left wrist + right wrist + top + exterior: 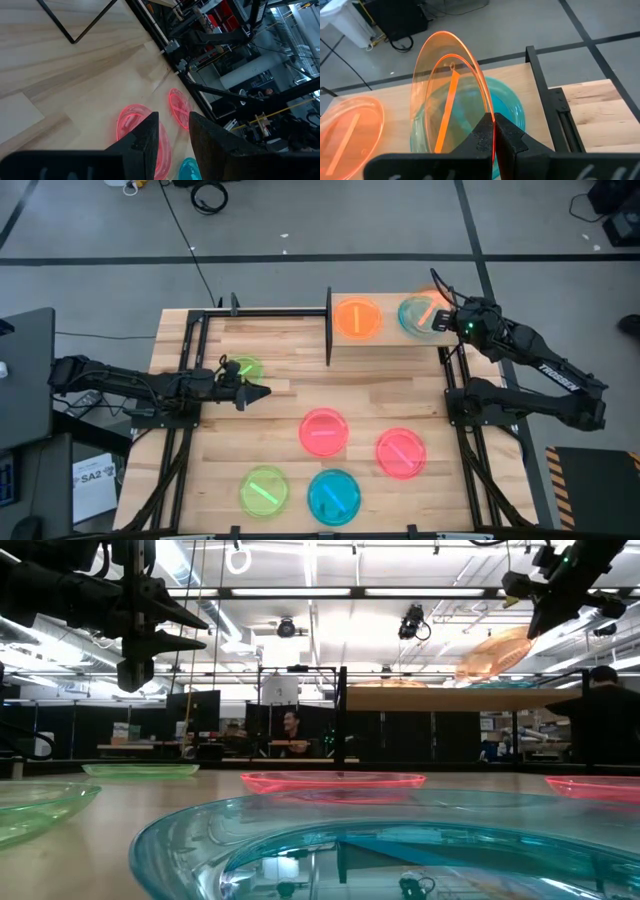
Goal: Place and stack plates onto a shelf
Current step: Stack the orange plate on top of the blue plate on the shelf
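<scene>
- The right gripper (494, 132) is pinching the rim of an orange plate (447, 92) between its closed fingers and holding it tilted on edge above the teal plate (512, 107) at the right end of the shelf (385, 345).
- A second orange plate (357, 318) is lying flat on the shelf's left half, just beside the teal one.
- The shelf is sitting at the far right of the wooden tabletop (280, 405), with a black post (328, 328) standing at its left end.
- The left gripper (258, 392) is hovering over the left side of the table with a narrow gap between its fingers and nothing in them; a green plate (243, 368) is lying on the wood just beside it.
- On the bare light-wood planks nearer the front, a pink plate (324, 431) is lying mid-table, another pink plate (401, 453) to its right, a second green plate (264, 491) at the near left and a second teal plate (333, 496) beside that.
- Black metal rails (185, 430) are running along both side edges of the table.
- Around the table, grey floor (300, 220) is showing dark lines and a coil of black cable (209, 195).
- In the low view, ceiling strip lights (310, 592) are glowing over a room of dark equipment, and a person (290, 730) is sitting far behind the table.
</scene>
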